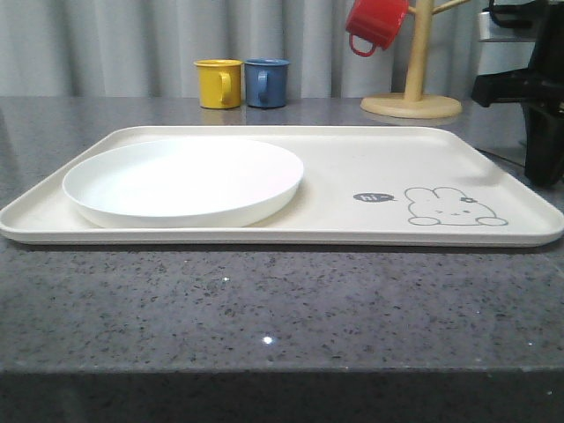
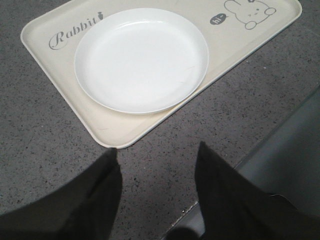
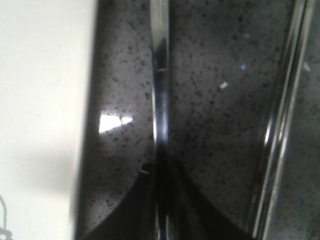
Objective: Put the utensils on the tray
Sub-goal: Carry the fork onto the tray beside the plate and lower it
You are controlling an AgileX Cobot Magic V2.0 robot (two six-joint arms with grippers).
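Right claw (image 3: 161,210), seen from its own wrist, pinches a slim shiny utensil (image 3: 160,100) between dark fingers just off the tray (image 3: 40,100) edge over the counter (image 3: 215,125), with paired chopsticks (image 3: 280,125) lying farther from the tray. From the left wrist, the left claw (image 2: 157,165) hangs half open and empty over the counter just off a tray corner, the white plate (image 2: 141,59) sitting on the tray between the "Rabbit" script and the rabbit drawing. From the front, the right arm (image 1: 529,97) stands at the tray's right end, and yellow (image 1: 218,84), blue (image 1: 266,83) and red (image 1: 374,25) mugs sit behind the tray, the red on a wooden rack (image 1: 414,79).
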